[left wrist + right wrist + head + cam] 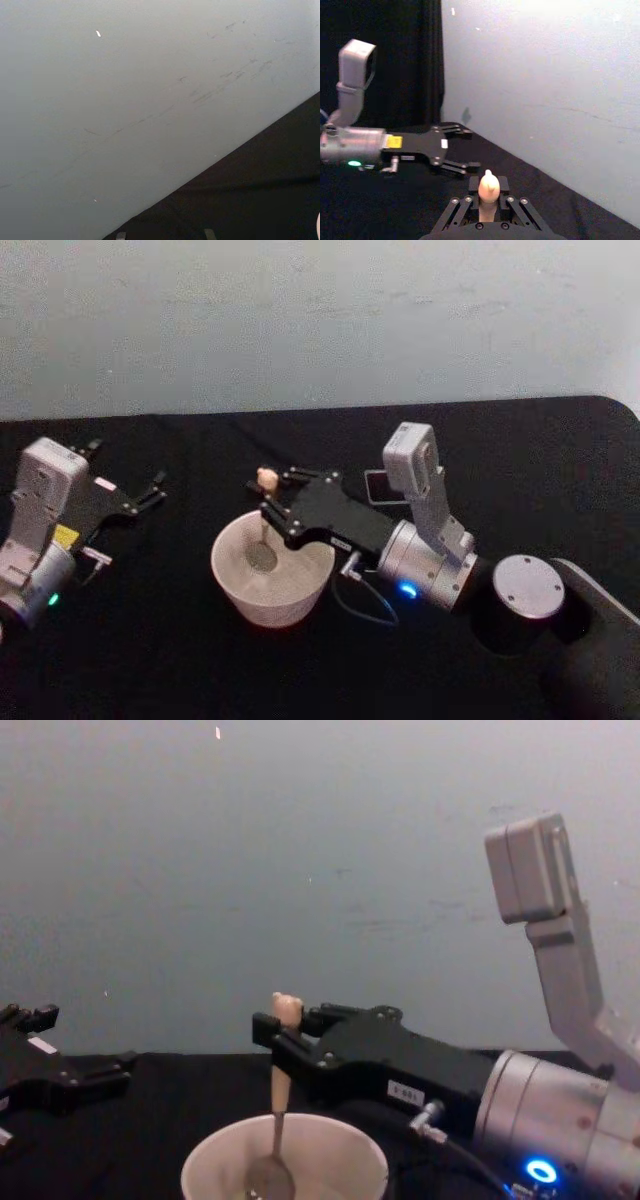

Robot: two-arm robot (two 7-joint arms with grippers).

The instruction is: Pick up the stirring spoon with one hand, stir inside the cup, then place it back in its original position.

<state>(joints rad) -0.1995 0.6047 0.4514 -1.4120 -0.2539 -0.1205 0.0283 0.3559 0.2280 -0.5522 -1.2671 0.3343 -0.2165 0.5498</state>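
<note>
The stirring spoon (264,530) stands nearly upright with its metal bowl (270,1178) down inside the cream-white cup (272,612), close to the bottom. My right gripper (268,502) is shut on the beige handle just under the bear head (488,186), right above the cup's far rim (340,1128). The dark grey holder (380,486) stands behind the right wrist, partly hidden by it. My left gripper (152,492) rests open over the table's left side, well away from the cup.
The black table (160,660) ends at a pale wall (300,320) close behind the cup. The right arm's body (430,570) and a round grey joint cap (528,586) fill the right front. A thin cable (365,605) loops beside the cup.
</note>
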